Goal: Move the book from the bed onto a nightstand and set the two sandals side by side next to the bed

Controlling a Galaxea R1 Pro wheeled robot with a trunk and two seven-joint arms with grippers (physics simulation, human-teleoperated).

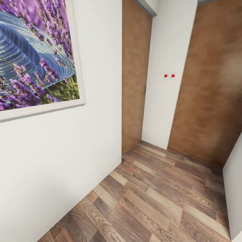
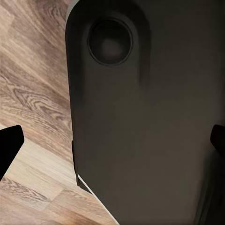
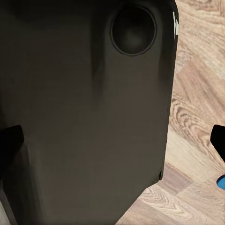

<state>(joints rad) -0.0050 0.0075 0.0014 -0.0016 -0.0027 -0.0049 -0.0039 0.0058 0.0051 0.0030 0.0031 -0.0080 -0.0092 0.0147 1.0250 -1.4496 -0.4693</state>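
Facing white wall (image 1: 67, 151) with lavender picture (image 1: 37, 53); plank floor (image 1: 161, 201) below. Left gripper (image 2: 112, 140) fingers wide apart, nothing between; right gripper (image 3: 112, 140) likewise. Blue sliver (image 3: 221, 182) on floor, sandal uncertain.

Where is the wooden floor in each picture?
Head view: the floor spreads across the lower right, below the white wall with the lavender picture.
Left wrist view: beside the dark robot body.
Right wrist view: beside the same dark body.
Shared landmark: the brown grainy planks.
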